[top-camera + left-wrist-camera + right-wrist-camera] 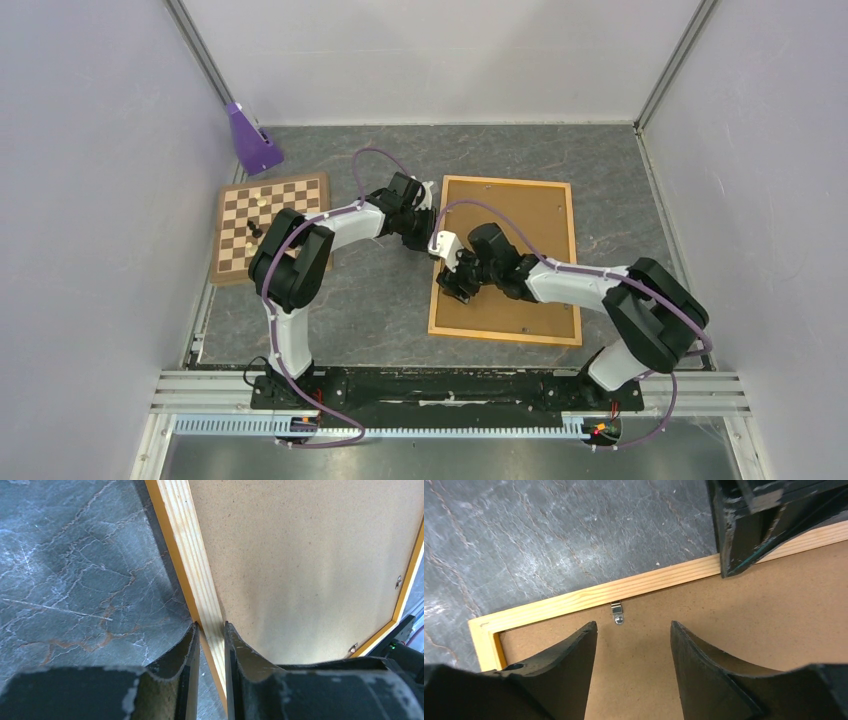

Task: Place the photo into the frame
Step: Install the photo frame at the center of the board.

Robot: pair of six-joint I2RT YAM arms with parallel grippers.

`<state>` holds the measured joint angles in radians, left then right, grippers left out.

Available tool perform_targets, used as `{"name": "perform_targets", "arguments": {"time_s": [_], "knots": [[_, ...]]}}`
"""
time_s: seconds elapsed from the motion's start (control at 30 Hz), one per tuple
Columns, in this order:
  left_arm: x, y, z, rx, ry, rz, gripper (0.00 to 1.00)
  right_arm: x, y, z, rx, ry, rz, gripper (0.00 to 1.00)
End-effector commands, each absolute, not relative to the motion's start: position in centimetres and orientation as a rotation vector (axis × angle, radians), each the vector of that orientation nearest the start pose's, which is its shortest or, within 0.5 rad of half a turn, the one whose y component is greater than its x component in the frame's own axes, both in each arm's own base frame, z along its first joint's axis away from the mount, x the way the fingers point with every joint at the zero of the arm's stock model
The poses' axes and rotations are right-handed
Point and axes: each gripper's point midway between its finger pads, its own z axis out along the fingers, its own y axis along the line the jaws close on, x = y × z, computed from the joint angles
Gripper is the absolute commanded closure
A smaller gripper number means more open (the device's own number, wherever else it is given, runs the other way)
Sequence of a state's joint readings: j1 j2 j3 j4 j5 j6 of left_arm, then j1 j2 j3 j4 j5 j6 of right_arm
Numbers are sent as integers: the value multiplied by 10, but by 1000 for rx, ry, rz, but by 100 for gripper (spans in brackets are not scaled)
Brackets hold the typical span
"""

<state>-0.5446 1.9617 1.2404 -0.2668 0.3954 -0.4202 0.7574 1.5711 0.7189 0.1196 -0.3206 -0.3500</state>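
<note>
One frame (550, 205) lay back-up on the right half of the table (370, 300), its brown board facing the camera and its pale wooden rails all round. Its long sides ran away from the arm bases, slightly skewed. The near rail stopped short of the base rail, with a strip of grey table between. A wider band of table lay between the frame's right rail and the right wall, and another between its left rail and the one chessboard (270, 235). The chessboard sat well apart at the left, carrying a few small pieces too small to count. One purple block (250, 140) stood at the far left corner, near the wall.

The left gripper (210, 630) was clenched on the frame's left rail, one finger outside on the table side and one inside over the board. The right gripper (634, 627) hung over the board with its jaws released and nothing between them, just inside that same left rail. One small metal clip (617, 612) sat against the rail ahead of its fingers. The left wrist view showed two more clips near a corner across the board, one on each of the two rails that met there.
</note>
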Motion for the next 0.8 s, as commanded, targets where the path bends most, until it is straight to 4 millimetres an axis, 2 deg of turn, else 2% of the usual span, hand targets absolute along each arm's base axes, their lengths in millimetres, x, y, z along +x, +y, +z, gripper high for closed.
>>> {"name": "perform_targets", "arguments": {"time_s": [0.0,0.13,0.33,0.53,0.77], "knots": [[329,-296,27,339,2685,-848,98,263,299,86,-1290,1816,547,41],[329,-296,30,337,2680,-849,98,283,278,93,-1200,1859,399,41],[335,-286,34,302,2673,-779,98,309,230,92,-1068,1954,257,41],[350,-261,32,213,2699,-705,98,325,176,88,-940,2042,171,41],[352,-228,27,157,2731,-645,98,350,136,106,-798,2058,73,40]]}}
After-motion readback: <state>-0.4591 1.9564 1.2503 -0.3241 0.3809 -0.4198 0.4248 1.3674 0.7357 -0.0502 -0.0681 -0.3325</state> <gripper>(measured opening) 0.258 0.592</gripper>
